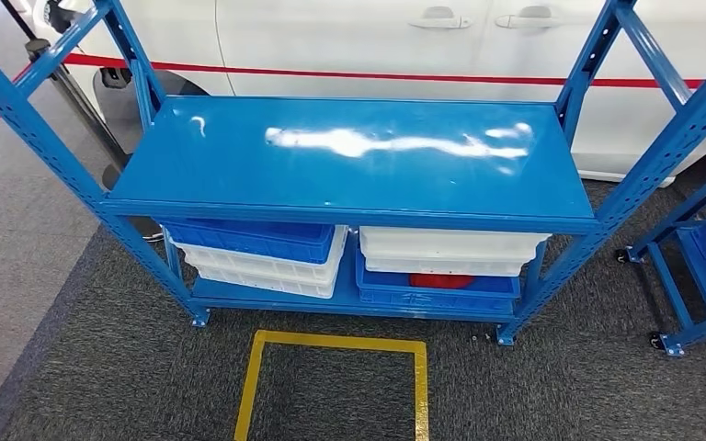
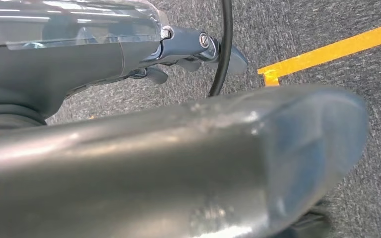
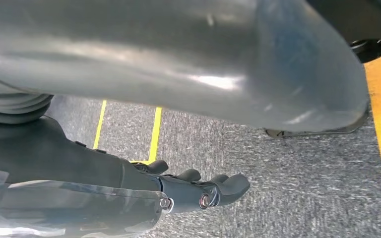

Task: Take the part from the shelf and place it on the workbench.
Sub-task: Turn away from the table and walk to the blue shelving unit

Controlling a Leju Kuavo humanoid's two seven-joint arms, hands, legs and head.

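The left robot hand (image 2: 198,49) hangs over the grey carpet (image 2: 327,25) holding nothing, fingers loosely extended; the right robot hand (image 3: 198,188) hangs likewise, released. The likely part, a red object (image 1: 439,280), lies in the lower blue bin (image 1: 437,294) on the shelf (image 1: 349,161), under a white bin (image 1: 450,250) with little gap between them. Reaching it probably calls for crouching and entering low from the front, or sliding the bin outward. The uprights (image 1: 552,276) flank the opening; the yellow floor square (image 1: 331,344) marks open standing room.
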